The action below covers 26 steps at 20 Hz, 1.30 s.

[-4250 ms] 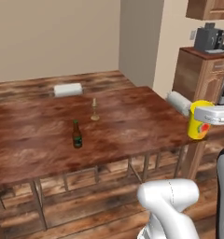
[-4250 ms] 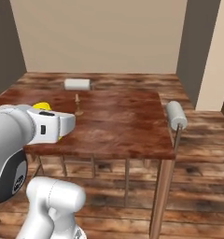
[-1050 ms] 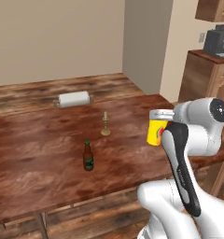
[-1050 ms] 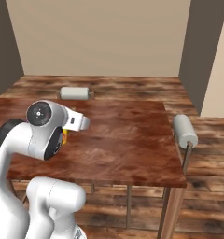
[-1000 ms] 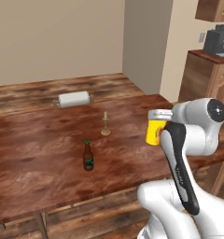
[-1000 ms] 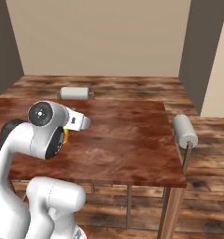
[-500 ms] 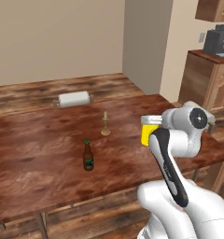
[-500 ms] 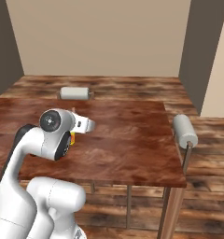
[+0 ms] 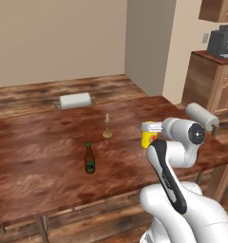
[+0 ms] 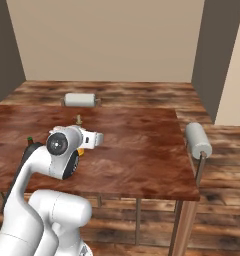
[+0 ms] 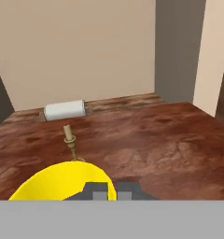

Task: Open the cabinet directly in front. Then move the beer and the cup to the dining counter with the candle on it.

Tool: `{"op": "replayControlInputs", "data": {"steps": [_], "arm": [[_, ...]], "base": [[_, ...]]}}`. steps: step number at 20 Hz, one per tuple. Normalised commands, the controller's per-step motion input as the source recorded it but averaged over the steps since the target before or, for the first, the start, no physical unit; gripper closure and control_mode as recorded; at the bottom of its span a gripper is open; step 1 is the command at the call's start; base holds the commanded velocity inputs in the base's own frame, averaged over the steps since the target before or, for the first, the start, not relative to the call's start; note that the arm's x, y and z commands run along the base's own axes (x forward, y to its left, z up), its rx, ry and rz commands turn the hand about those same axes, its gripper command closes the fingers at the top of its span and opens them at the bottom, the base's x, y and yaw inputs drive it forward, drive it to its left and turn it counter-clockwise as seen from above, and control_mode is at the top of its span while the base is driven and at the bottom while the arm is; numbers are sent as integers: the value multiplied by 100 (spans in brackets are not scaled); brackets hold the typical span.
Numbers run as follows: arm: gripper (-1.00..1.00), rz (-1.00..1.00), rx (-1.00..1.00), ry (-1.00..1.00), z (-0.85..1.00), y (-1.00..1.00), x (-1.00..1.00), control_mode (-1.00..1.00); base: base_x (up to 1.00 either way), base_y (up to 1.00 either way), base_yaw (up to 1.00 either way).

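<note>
My gripper (image 9: 153, 131) is shut on the yellow cup (image 9: 148, 135) and holds it upright over the right part of the dining counter (image 9: 44, 166). In the hand view the cup's rim (image 11: 62, 181) sits just in front of my shut gripper (image 11: 116, 192). The candle (image 9: 107, 126) stands in its brass holder left of the cup and farther back, also visible ahead in the hand view as the candle (image 11: 68, 141). The beer (image 9: 90, 159) stands upright on the counter, left of the cup. A brown wall cabinet corner (image 9: 218, 9) shows at top right, part of its door in view.
A paper towel roll (image 9: 74, 100) lies at the counter's far edge. A second grey roll (image 10: 197, 138) sits on a post at the counter's right edge. A low wooden unit (image 9: 215, 80) with a dark appliance (image 9: 223, 42) stands at the right wall.
The base has drawn closer to the counter since the earliest frames. Over the last second the arm has reached forward, carrying the cup slightly left and lower. Beer and candle stayed put.
</note>
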Motion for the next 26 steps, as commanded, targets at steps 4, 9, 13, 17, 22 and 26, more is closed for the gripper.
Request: {"op": "replayControlInputs", "data": {"steps": [4,9,13,17,22,26], "arm": [[100,0,0,0,0,0,0,-100],[100,0,0,0,0,0,7,-100],[100,0,0,0,-3,3,19,-100],[100,0,0,0,-12,12,32,-100],[100,0,0,0,-14,15,36,-100],[100,0,0,0,-20,15,28,-100]], "base": [[0,0,0],[0,0,0],[0,0,0],[0,0,0],[0,0,0],[0,0,0]]}}
